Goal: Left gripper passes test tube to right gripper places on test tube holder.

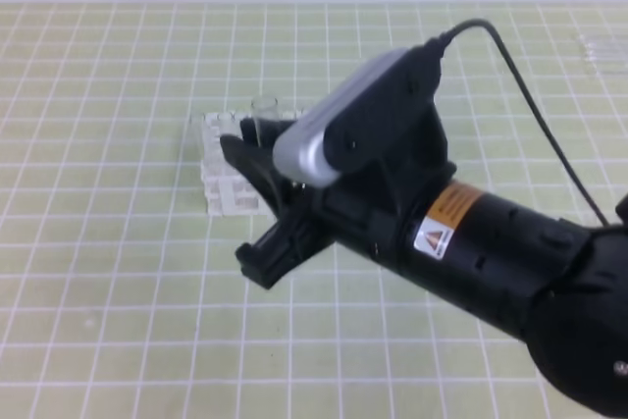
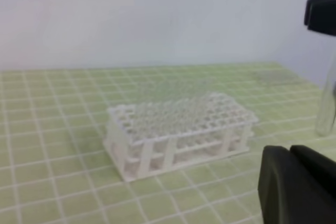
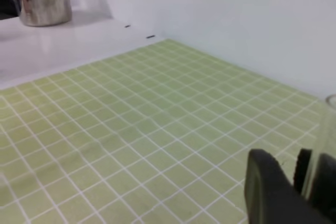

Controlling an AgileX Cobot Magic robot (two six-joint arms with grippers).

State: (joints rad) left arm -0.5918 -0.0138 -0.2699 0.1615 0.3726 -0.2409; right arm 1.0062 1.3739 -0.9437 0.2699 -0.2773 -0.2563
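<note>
The white test tube holder (image 1: 228, 172) (image 2: 178, 129) stands on the green gridded mat, partly hidden by my right arm in the high view. My right gripper (image 1: 253, 139) (image 2: 320, 14) (image 3: 312, 182) is shut on the clear test tube (image 1: 263, 105) (image 2: 326, 103) (image 3: 321, 145) and holds it upright. In the left wrist view the tube hangs just right of the holder, outside its holes. My left gripper (image 2: 292, 182) shows only at the bottom right of its own wrist view. Its two fingers are pressed together with nothing between them. It is out of the high view.
A steel pot (image 3: 44, 1) sits on a white counter (image 3: 79, 43) beyond the mat's far edge. A white wall (image 2: 157, 19) rises behind the mat. The right arm's black cable (image 1: 535, 105) arcs over the mat's right side.
</note>
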